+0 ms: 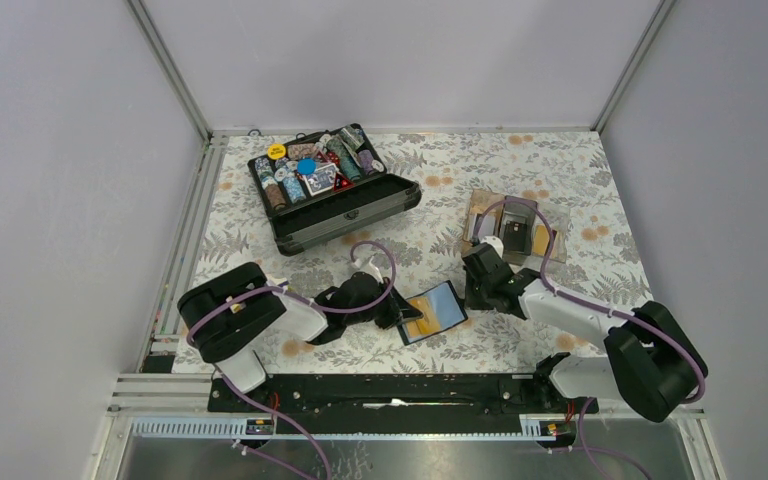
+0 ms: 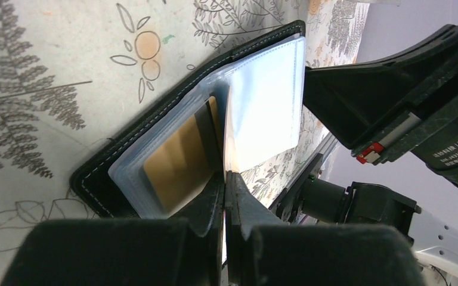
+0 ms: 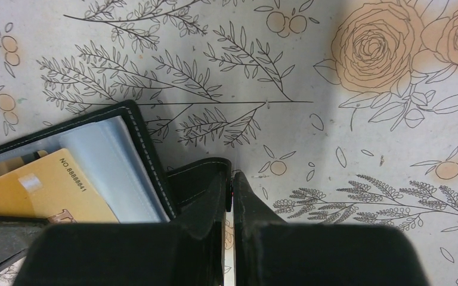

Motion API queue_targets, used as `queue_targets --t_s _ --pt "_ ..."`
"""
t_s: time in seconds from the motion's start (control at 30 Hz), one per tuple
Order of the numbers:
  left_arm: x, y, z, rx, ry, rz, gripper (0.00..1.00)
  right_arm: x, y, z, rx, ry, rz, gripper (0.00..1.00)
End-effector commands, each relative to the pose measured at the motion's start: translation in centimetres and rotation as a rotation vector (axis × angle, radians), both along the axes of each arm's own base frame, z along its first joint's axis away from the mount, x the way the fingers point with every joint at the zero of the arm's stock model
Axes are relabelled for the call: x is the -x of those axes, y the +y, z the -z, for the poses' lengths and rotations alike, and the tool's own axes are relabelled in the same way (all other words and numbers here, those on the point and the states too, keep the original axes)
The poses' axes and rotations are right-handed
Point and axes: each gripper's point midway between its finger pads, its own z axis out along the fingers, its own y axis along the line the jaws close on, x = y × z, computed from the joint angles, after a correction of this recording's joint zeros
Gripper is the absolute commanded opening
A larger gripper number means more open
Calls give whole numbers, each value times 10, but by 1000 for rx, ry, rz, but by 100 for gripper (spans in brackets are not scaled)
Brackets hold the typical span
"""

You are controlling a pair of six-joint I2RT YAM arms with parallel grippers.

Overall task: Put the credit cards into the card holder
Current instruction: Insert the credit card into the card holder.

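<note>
Cloth, pale and printed with ferns and orange blooms, is seen covering the table (image 1: 560, 170). Well beyond the card holder (image 1: 432, 312), off to its left, a black hard-shelled chip case (image 1: 350, 215) is laid open, packed with round coloured chips (image 1: 305, 167). Beyond the holder on its right a clear tray (image 1: 556, 232) is set, with a yellow-orange card (image 1: 539, 238) lying in it. The card holder itself is spread open on the cloth between the two grippers, a layout given only by the overhead view.

Over to the wrist views. From the left, glossy clear sleeves (image 2: 268, 101) are fanned up off the stitched black cover (image 2: 155, 101), and a gold card (image 2: 176, 161) is shown tucked inside one. The left gripper (image 2: 226, 179) is clenched on another gold card. From the right, printed digits are made out on the held gold card, a detail lost from above. The right gripper (image 3: 231, 176) is pressed closed against the holder's black closing strap. Whether any of it is pinched cannot be told.
</note>
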Motion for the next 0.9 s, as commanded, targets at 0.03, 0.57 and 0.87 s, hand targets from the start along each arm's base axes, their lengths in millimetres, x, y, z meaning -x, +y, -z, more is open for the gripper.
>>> queue_targets --t_s 0.03,0.57,0.87 --pt "-5 -6 -7 42 -67 26 0 1 4 1 7 26 -12 0" --pt "-3 -2 0 55 -26 21 0 -9 -2 -34 11 -57 14 26" --pt "-3 4 7 35 -5 27 0 -4 23 -59 -130 -75 -77 51"
